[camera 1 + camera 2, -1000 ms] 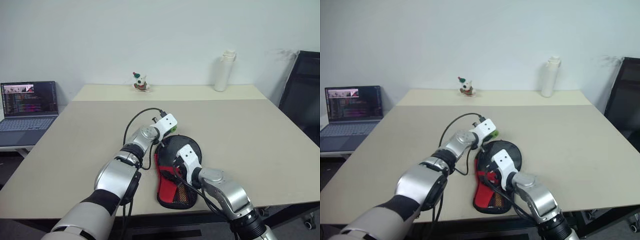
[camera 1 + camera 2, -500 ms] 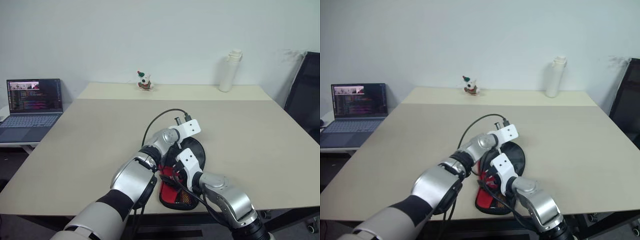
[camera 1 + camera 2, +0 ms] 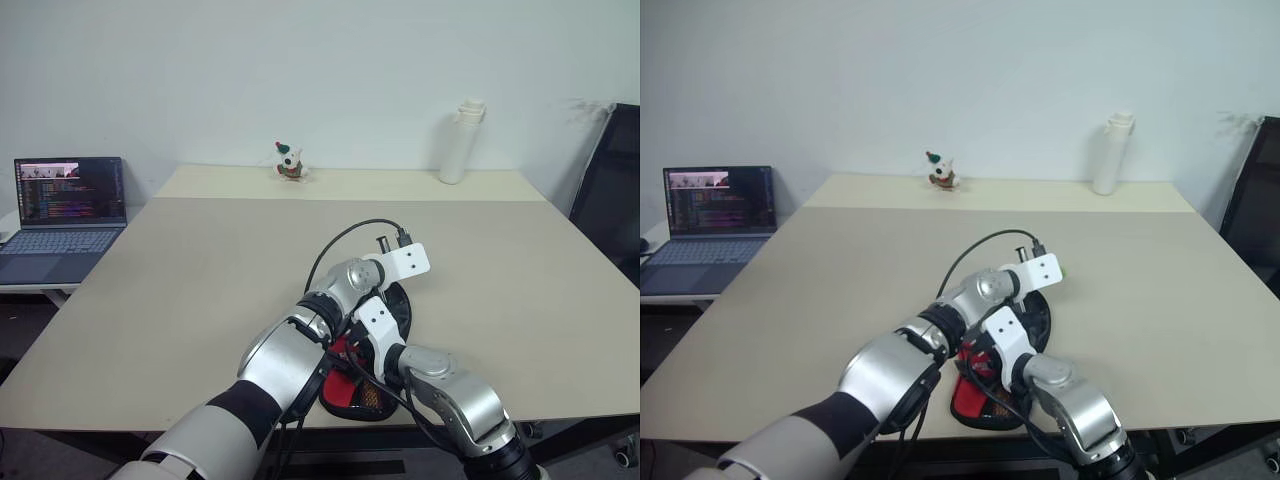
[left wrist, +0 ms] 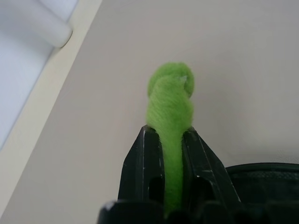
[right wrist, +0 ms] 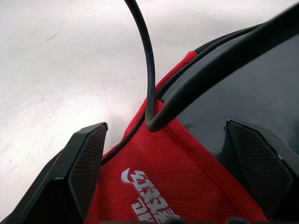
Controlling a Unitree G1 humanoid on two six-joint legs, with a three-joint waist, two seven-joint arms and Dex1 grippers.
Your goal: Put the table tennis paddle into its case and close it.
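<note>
1. my left gripper point(image 4: 168, 140) is pinching a fuzzy green tag point(image 4: 170, 100); the case point(image 3: 365, 385) sits just on the near side of it
2. my right gripper point(image 5: 173, 168) is spread wide over the case's red end

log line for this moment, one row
left gripper: shut on green fuzzy zipper pull | right gripper: open, straddling case red end | case on table
</note>
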